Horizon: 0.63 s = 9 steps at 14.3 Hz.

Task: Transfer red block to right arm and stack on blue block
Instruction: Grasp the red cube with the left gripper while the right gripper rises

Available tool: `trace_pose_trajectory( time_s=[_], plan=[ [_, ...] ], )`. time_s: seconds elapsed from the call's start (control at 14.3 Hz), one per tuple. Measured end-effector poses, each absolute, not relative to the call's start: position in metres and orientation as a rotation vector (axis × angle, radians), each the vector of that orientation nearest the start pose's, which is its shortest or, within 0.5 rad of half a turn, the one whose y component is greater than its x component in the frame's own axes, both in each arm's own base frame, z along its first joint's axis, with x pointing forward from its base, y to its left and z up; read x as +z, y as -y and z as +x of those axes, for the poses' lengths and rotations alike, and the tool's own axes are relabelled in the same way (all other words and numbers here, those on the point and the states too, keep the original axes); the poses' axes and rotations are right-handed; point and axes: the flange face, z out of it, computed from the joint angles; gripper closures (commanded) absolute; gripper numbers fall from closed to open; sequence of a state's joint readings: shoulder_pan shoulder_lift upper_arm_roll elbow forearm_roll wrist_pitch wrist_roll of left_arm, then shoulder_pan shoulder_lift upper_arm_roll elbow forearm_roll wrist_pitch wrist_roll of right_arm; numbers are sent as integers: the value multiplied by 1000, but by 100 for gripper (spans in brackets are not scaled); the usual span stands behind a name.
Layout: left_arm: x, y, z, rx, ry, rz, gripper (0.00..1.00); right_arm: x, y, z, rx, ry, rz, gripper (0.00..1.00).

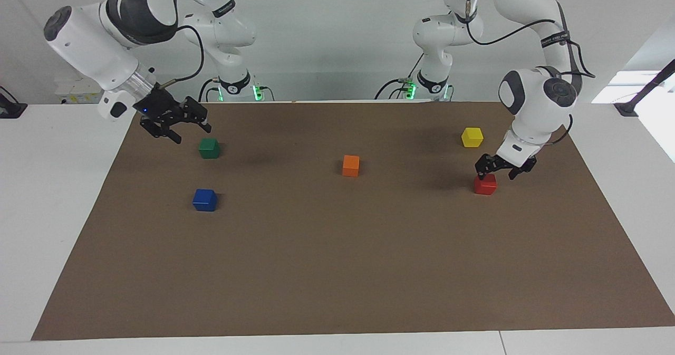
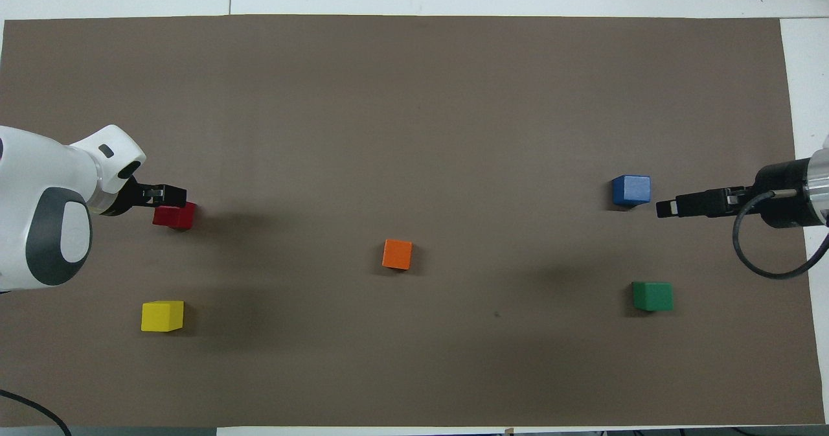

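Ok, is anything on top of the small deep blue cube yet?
No. The small deep blue cube has a bare top. The small bright red cube sits on the brown mat under the open left gripper; the open right gripper hangs above the mat.

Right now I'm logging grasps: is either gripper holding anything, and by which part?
Nothing is held. The left gripper is open just above the red block; the right gripper is open and empty.

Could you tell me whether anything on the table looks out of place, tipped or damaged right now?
Nothing stands out. The red block, blue block, green, orange and yellow cubes all sit flat and apart on the brown mat.
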State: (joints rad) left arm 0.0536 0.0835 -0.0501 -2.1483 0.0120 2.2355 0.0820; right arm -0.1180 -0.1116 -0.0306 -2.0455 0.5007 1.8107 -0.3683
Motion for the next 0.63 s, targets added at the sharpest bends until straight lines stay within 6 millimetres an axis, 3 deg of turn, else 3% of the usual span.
trace_pose_trajectory(
  time_s=[0.28,0.49,0.63],
  plan=[
    [347,-3,544,-13,-208,-3129,0,432,47,531,-51,88,-2389,0],
    [335,-3,538,-5,-224,-3129,0,410,30,541,-122,70,-2187,0],
    [325,-2,535,5,-227,-3130,0,410,15,545,-153,45,-2077,0]
  ],
)
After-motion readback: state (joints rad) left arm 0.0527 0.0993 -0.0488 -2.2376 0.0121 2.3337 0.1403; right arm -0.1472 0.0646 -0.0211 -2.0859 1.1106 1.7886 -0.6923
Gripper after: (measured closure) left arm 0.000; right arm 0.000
